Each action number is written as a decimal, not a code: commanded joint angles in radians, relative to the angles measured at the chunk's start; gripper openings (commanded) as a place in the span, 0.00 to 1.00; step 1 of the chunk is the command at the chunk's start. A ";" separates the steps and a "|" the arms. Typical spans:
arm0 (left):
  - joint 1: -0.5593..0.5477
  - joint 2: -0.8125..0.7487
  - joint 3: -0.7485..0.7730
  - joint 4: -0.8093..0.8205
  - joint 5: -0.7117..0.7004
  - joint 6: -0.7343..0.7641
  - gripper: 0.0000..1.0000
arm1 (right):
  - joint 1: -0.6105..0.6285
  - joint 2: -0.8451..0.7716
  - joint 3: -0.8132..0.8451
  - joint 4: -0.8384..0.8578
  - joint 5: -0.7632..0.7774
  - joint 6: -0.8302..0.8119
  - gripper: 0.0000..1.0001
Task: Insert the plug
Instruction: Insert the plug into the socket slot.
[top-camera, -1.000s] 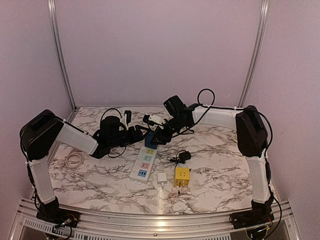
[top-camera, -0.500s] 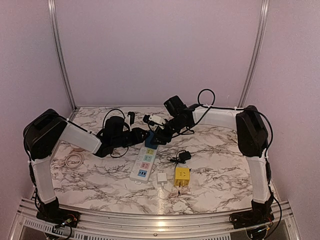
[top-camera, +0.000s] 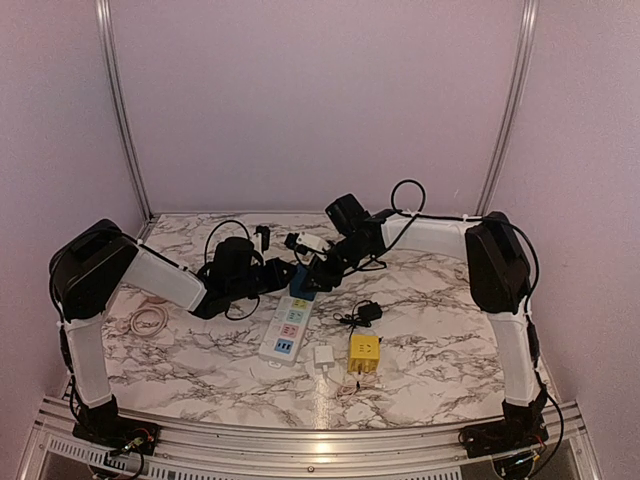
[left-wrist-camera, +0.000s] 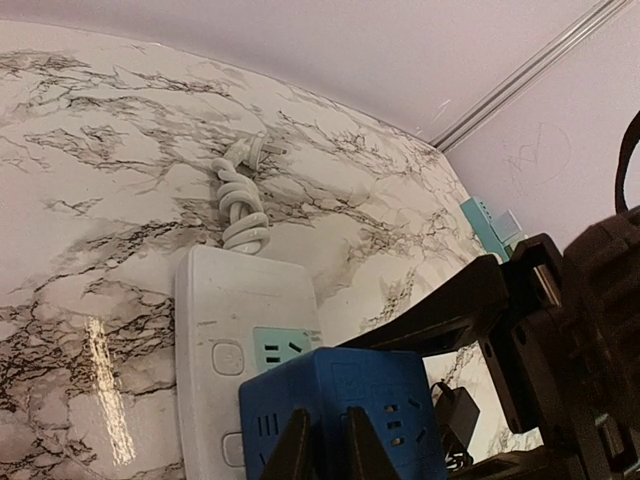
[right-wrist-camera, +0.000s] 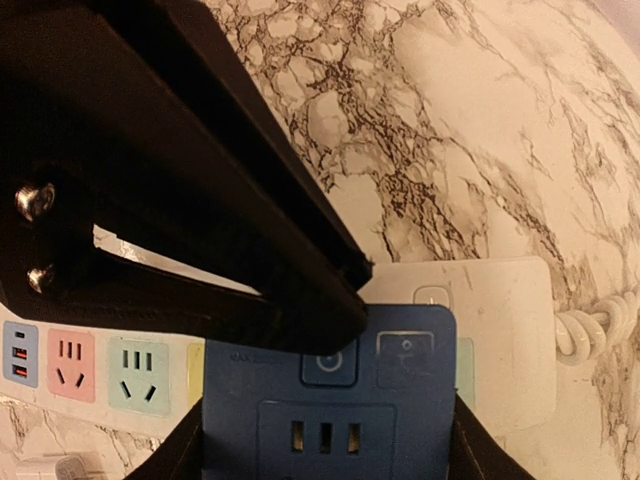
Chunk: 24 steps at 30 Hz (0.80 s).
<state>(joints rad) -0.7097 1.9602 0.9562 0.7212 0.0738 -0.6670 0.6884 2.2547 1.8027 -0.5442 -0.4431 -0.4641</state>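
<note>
Right wrist: blue adapter (right-wrist-camera: 325, 405) atop white power strip (right-wrist-camera: 500, 330).

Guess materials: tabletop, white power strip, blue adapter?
Tabletop: grey-veined white marble look, stone or printed laminate, can't tell; glossy, with a glare streak.
Power strip: likely moulded white plastic, smooth satin, rounded edges.
Blue adapter: likely moulded plastic, matte, crisp socket slots.
</note>
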 joint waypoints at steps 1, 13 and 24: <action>-0.033 0.080 -0.065 -0.151 0.046 0.002 0.11 | 0.021 0.167 -0.089 -0.154 0.134 0.013 0.00; -0.037 0.048 -0.030 -0.161 0.061 0.010 0.15 | 0.021 0.093 -0.062 -0.146 0.160 0.034 0.26; -0.040 0.026 0.018 -0.191 0.062 0.023 0.20 | 0.020 0.017 -0.057 -0.068 0.133 0.082 0.53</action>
<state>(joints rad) -0.7158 1.9644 0.9722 0.7105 0.0704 -0.6651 0.7013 2.2368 1.7977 -0.5327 -0.3996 -0.4229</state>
